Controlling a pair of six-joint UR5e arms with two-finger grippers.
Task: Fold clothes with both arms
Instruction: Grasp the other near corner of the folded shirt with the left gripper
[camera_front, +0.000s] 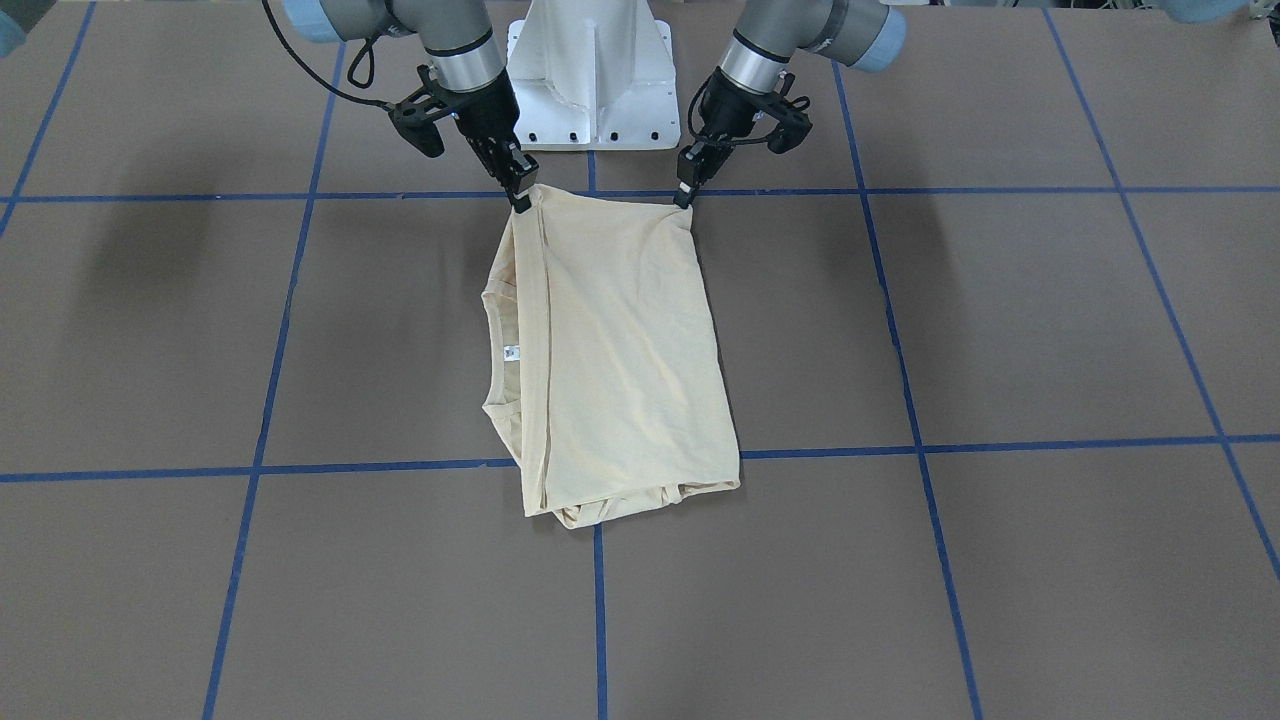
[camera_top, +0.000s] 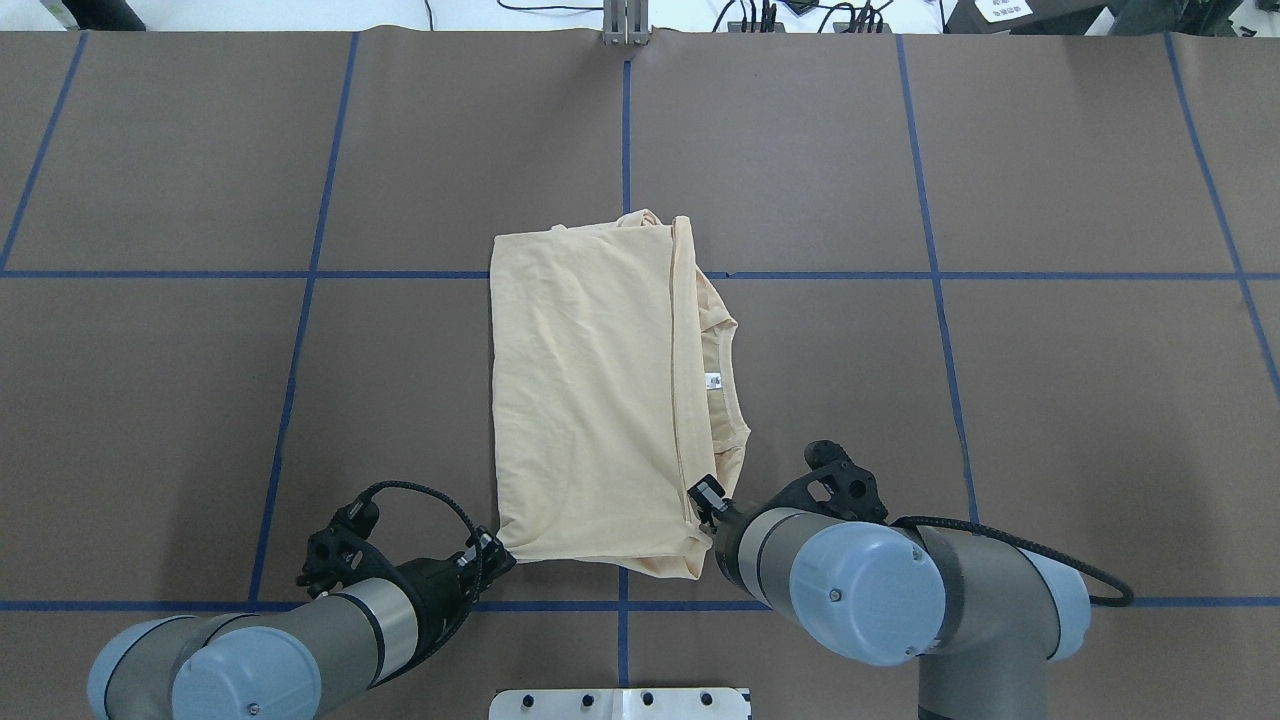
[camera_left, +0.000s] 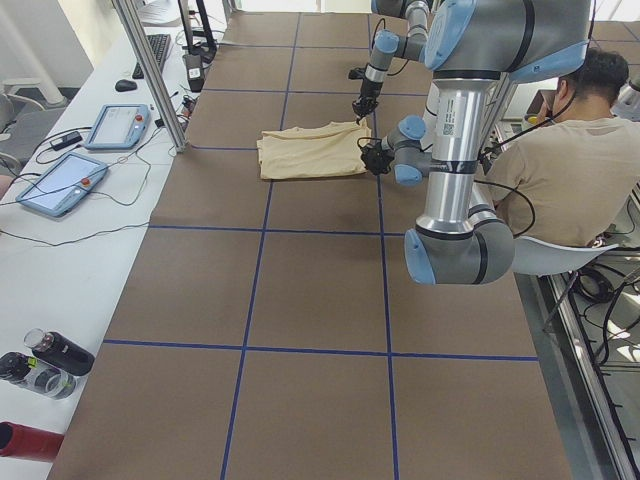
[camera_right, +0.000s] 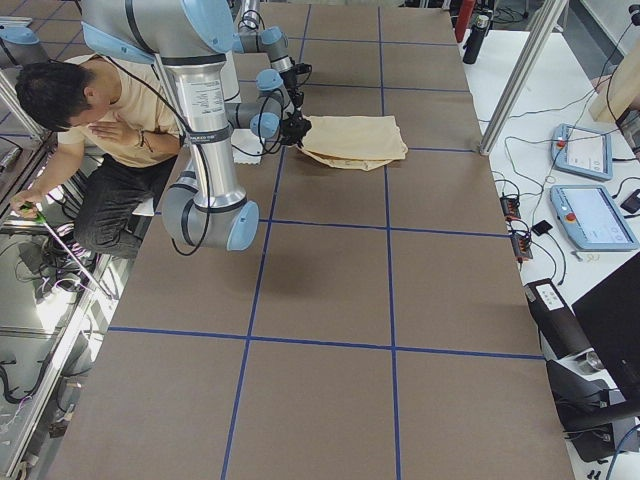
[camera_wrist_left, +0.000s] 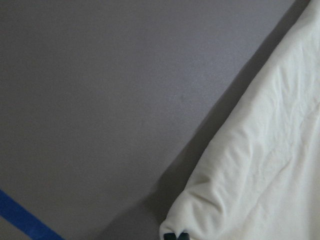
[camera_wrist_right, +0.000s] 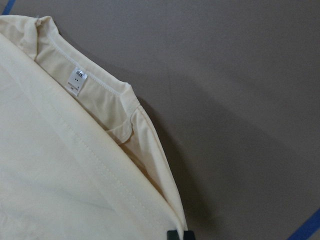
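Observation:
The cream-yellow shirt (camera_front: 620, 360) lies folded into a rectangle on the brown table, plain side up. Its ribbed collar (camera_top: 728, 400) and small white tag (camera_top: 713, 380) peek out along the robot's right edge. My left gripper (camera_front: 685, 196) is shut on the shirt's near left corner, also seen in the overhead view (camera_top: 497, 553). My right gripper (camera_front: 521, 198) pinches the near right corner by the collar side (camera_top: 706, 496). In the left wrist view the cloth (camera_wrist_left: 265, 160) bunches at the fingertips. The right wrist view shows the collar and tag (camera_wrist_right: 77, 80) above the pinched hem.
The white pedestal base (camera_front: 592, 80) stands just behind the shirt's near edge. Blue tape lines (camera_top: 625, 160) grid the table. A seated person (camera_left: 570, 170) is behind the robot. Control tablets (camera_left: 60, 185) and bottles (camera_left: 45, 365) sit on a side bench.

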